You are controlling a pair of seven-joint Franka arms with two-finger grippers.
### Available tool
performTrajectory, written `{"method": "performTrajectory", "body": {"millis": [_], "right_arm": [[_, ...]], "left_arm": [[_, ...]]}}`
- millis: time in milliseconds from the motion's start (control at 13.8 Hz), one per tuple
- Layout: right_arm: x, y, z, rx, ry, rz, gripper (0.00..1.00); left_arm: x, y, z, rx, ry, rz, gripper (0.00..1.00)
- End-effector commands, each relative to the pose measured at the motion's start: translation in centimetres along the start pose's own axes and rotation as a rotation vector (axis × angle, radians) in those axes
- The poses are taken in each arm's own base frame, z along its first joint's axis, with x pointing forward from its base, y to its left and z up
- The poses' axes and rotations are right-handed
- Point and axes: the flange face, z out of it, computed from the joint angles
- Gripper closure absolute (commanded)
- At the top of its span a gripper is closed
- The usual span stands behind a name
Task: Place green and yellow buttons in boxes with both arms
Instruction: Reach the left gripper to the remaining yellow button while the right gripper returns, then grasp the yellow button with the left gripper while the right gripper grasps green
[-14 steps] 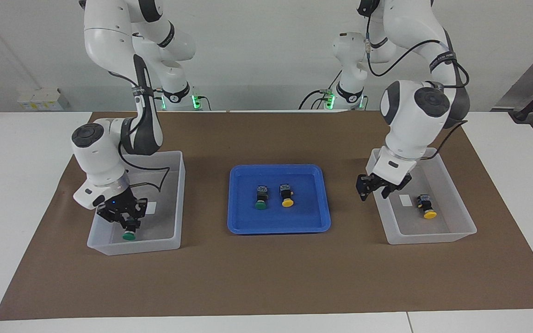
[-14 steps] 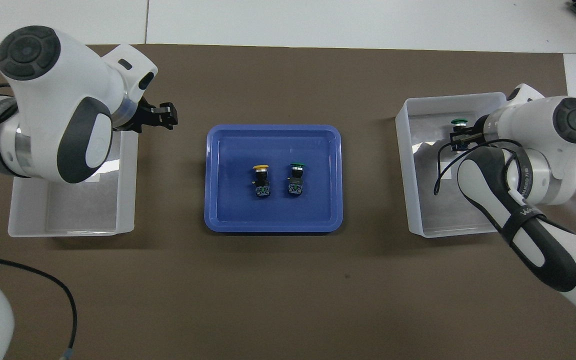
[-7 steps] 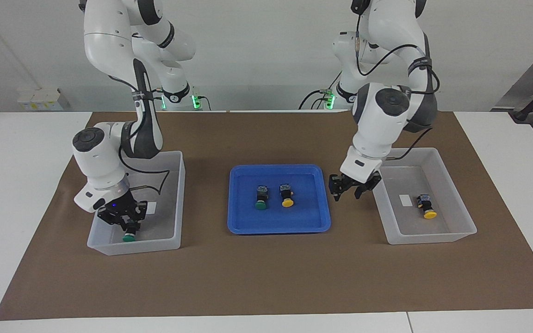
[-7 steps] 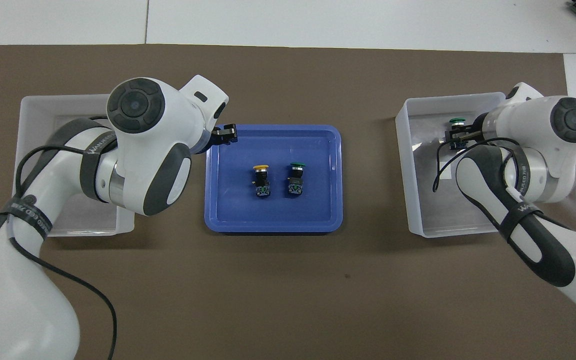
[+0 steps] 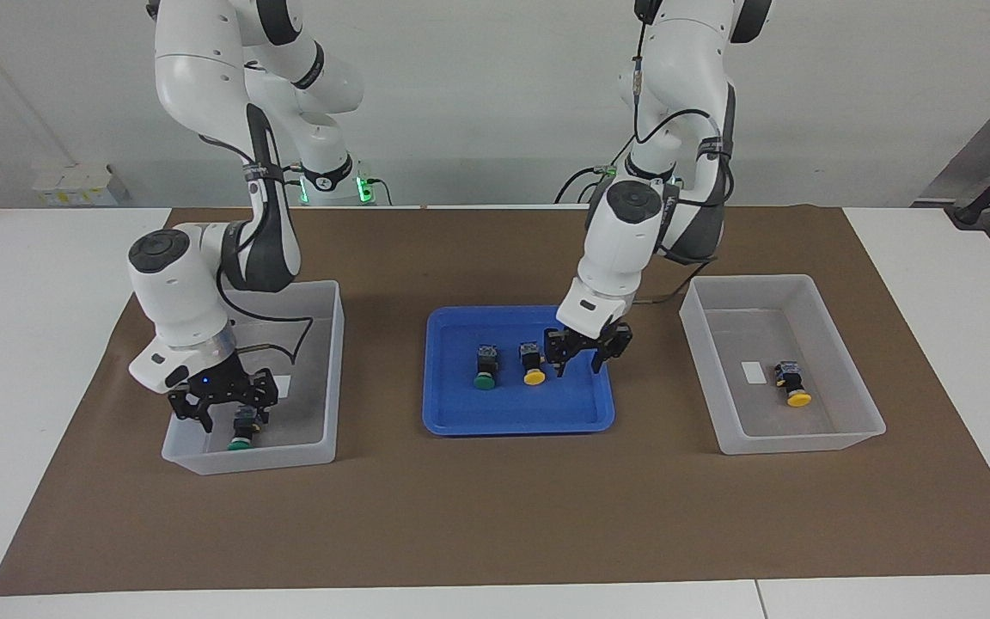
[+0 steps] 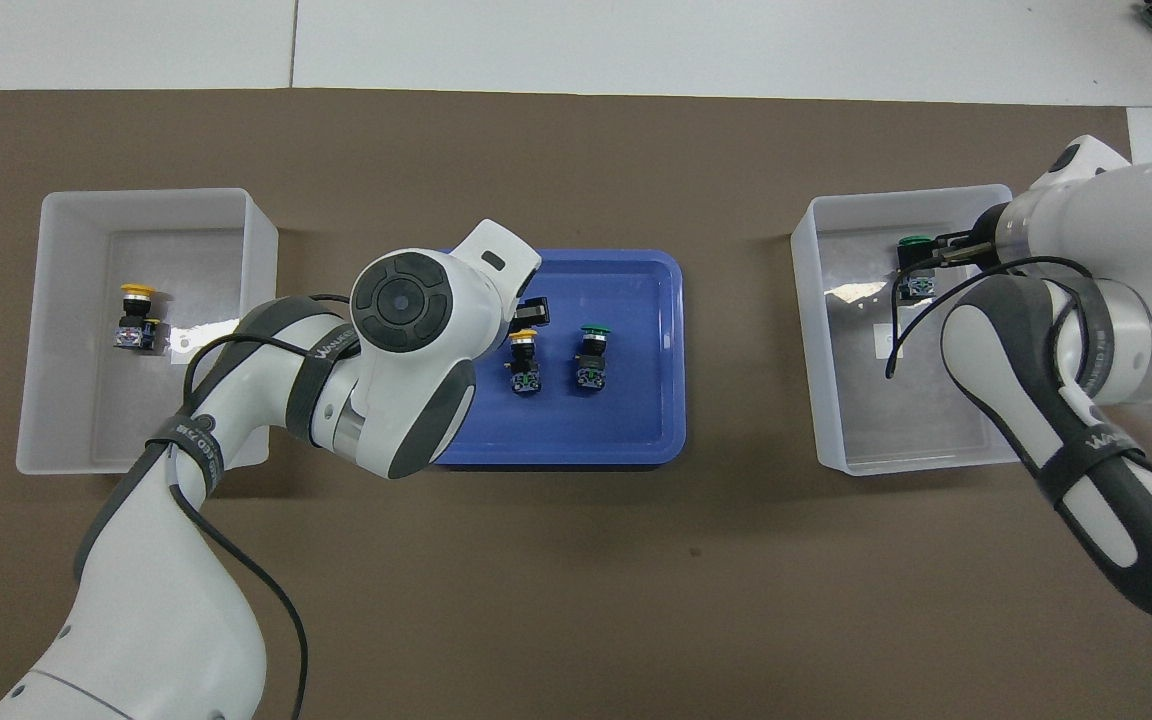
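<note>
Two buttons lie in the blue tray: a green button and a yellow button. My left gripper hangs open over the tray, just beside the yellow button toward the left arm's end. Another yellow button lies in the box at the left arm's end. In the box at the right arm's end lies a green button. My right gripper stands open just above it. From overhead the left arm hides most of its own gripper.
Brown paper covers the middle of the white table. The blue tray sits between the two boxes. Each box bears a small white label. Cables hang from both arms.
The left arm swung from its box across to the blue tray. The right gripper opened and let go of the green button, which now lies in the box.
</note>
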Motion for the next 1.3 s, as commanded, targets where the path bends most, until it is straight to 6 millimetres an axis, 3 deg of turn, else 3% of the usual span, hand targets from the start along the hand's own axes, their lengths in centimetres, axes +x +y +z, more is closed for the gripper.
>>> {"method": "performTrajectory", "body": {"millis": [0, 217, 433, 867, 1084, 1228], "right_arm": [[-1.4, -2.1, -3.8, 0.023, -0.042, 0.051, 0.0], [-2.3, -5.1, -7.3, 0.03, -0.067, 0.062, 0.0], [-2.2, -8.7, -8.4, 0.038, -0.062, 0.083, 0.0], [-1.1, -14.1, -7.4, 0.056, -0.031, 0.14, 0.0], [-1.0, -18.5, -6.6, 0.075, -0.017, 0.157, 0.0], [-0.7, -20.3, -5.5, 0.085, -0.001, 0.146, 0.0]], "left_arm": [[-1.1, 0.3, 0.7, -0.012, 0.009, -0.001, 0.3], [-2.7, 0.1, 2.6, -0.025, 0.026, 0.01, 0.3], [-3.2, 0.1, 3.2, -0.027, 0.028, 0.012, 0.3], [-5.2, 1.9, 3.7, -0.028, 0.013, -0.001, 0.32], [-5.6, 1.6, 4.1, -0.02, 0.004, -0.001, 0.43], [-5.6, 1.6, 4.1, -0.02, 0.004, -0.001, 0.53]]}}
